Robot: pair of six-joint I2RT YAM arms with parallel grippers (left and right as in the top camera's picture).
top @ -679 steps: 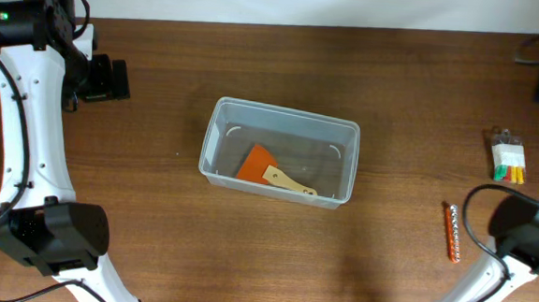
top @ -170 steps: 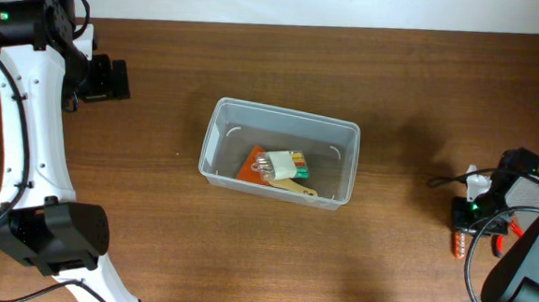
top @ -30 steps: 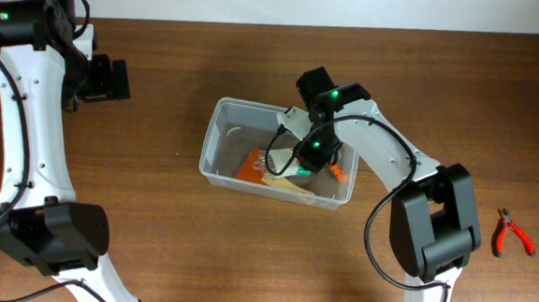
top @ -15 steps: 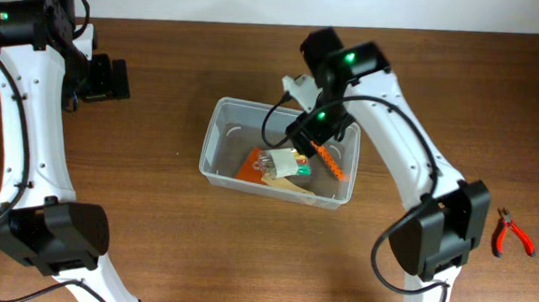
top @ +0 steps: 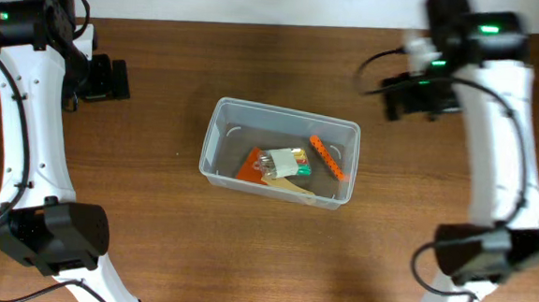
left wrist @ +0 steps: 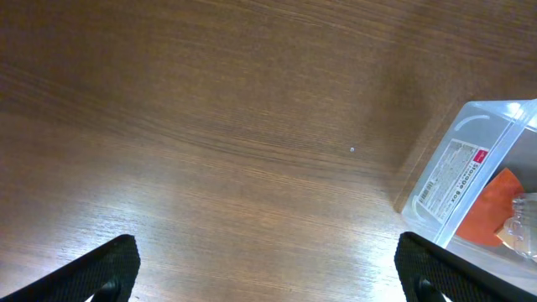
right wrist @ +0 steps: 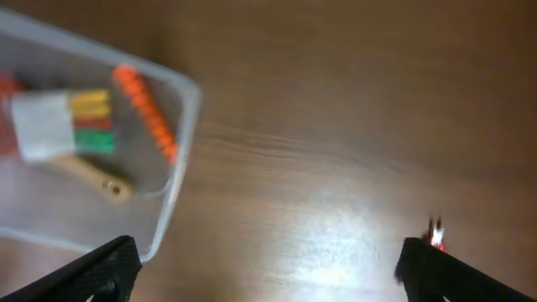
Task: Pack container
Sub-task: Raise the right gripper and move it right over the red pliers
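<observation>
My right claw (right wrist: 268,281): jaws wide, empty, now swung clear over table (top: 152,237). Orange strip (top: 326,158): just released, lies inside container (top: 286,115), mid-table. Packing one item further.

right arm (top: 500,137): swung away from over the container (top: 217,120) to the table's far right, blurred | right gripper (right wrist: 267,273): jaws wide apart, empty | orange ribbed strip (top: 326,158): let go, now lying in container's right end | packet of coloured pieces (top: 285,161): moved from table's right side into container
</observation>
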